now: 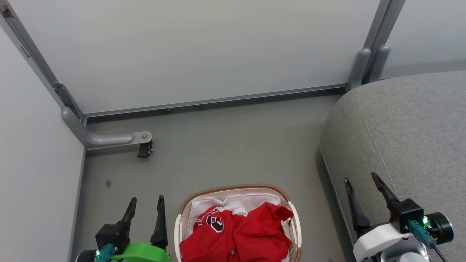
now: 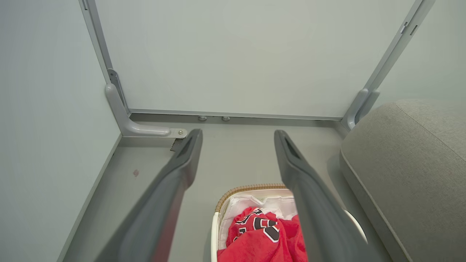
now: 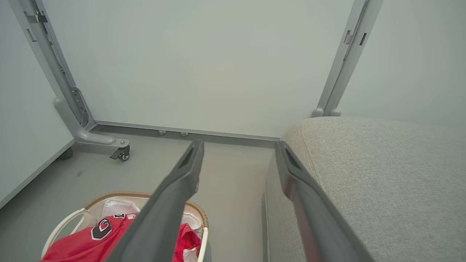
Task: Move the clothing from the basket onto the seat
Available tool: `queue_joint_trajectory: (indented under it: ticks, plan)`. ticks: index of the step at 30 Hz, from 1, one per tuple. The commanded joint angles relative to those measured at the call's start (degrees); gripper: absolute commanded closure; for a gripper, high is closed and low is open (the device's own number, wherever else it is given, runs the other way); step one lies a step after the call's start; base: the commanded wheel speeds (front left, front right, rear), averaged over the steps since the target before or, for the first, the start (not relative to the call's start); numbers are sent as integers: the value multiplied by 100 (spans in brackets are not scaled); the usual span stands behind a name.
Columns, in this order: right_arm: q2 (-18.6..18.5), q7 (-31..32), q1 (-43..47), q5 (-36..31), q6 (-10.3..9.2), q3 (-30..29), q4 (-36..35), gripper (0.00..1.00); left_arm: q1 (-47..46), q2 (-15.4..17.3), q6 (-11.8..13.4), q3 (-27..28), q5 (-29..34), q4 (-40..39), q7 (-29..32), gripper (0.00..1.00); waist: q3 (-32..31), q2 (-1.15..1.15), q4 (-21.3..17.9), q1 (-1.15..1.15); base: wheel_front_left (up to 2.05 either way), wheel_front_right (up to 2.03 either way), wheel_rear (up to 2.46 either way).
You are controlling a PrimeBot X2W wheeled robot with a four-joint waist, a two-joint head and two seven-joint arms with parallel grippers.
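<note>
Head view. The basket (image 1: 233, 187) stands on the floor (image 1: 233, 145), well clear of the floor's back edge, where the partition panel (image 1: 196, 47) meets it. It is to the left of the seat (image 1: 407, 131), with a strip of floor between them. The clothing (image 1: 251, 233), red with a black-and-white numeral showing, lies crumpled inside the basket. It rests over the white liner (image 1: 236, 201) and fills the basket's near part. Left jaws: spread wide and empty, fingers (image 1: 159, 222) just left of the basket. Right jaws: spread wide and empty, fingers (image 1: 382, 191) over the seat's left edge. A castored foot (image 1: 145, 149) of the partition frame stands near the floor's back left corner. Wrist views: each pair of fingers stands apart, nothing between them.
</note>
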Motion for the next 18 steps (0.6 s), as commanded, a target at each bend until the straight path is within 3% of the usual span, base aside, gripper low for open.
queue_joint_trajectory:
  ticks: [1,11,18]
  plan:
    - [-32,-26,13,32,2,-3,18,0,27,38,-28,2,12,14,-4,0,1,0,-2,0,0,0,0]
    - [-32,-26,-91,32,2,14,-39,0,-62,37,-28,-35,-44,18,-4,0,153,0,-49,0,0,0,0]
    - [-32,-26,-303,44,2,-30,-105,0,-544,36,-187,-323,-220,447,-4,0,673,0,-142,0,0,0,0]
